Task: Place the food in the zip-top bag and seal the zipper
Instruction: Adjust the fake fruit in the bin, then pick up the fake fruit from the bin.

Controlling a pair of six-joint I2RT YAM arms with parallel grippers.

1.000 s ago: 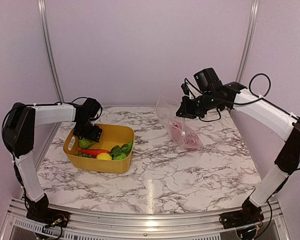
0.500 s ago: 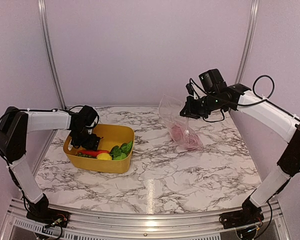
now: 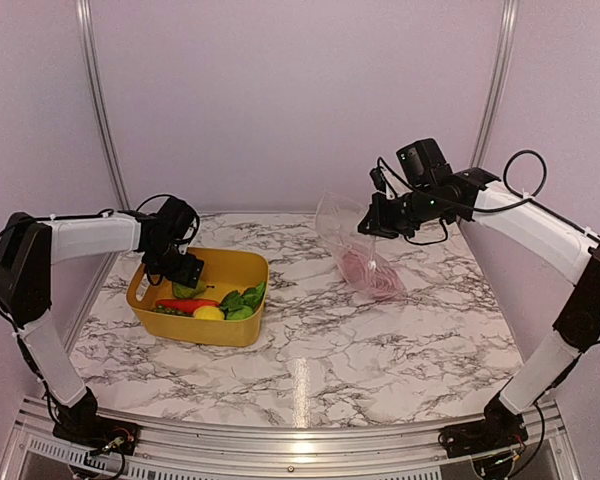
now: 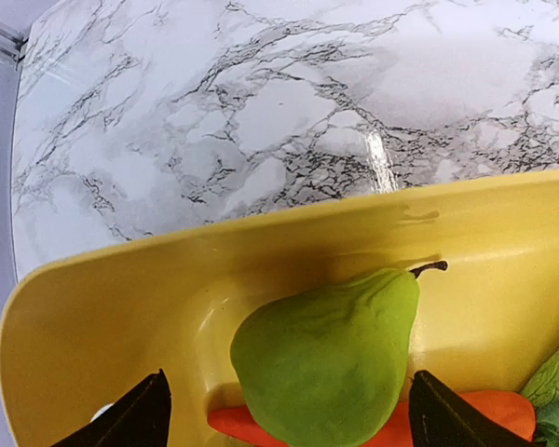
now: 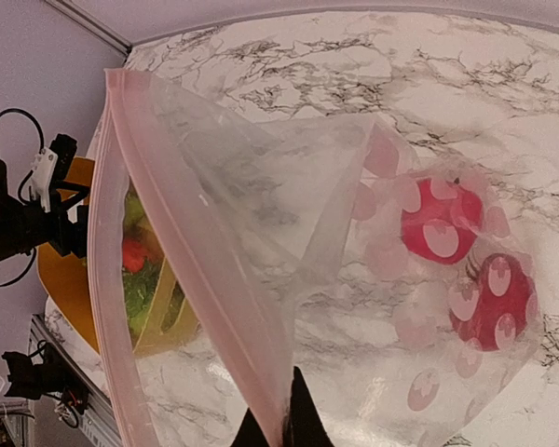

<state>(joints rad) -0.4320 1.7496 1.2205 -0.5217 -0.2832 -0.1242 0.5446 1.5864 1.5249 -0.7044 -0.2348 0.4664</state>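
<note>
The yellow basket (image 3: 248, 268) holds the food: a green pear (image 3: 187, 290), an orange-red carrot (image 3: 185, 304), a yellow lemon (image 3: 208, 313) and green leafy pieces (image 3: 242, 299). My left gripper (image 3: 180, 272) hangs open inside the basket's far left end. In the left wrist view the pear (image 4: 326, 358) lies between its spread fingertips (image 4: 142, 417), untouched, on top of the carrot (image 4: 489, 414). My right gripper (image 3: 372, 225) is shut on the zipper (image 5: 196, 251) of the clear zip-top bag (image 3: 352, 245), holding its mouth up and open toward the basket. Two red round spotted foods (image 5: 438, 219) lie inside the bag.
The bag's bottom rests on the marble table (image 3: 320, 350) at the back right. The basket wall (image 4: 121, 298) rises just ahead of my left fingers. Walls and metal rails (image 3: 100, 110) close in the back and both sides.
My left gripper dipped toward the basket's left wall, then shifted back right over the pear, staying open. The right gripper shifted the bag's mouth a little sideways and has held still since.
</note>
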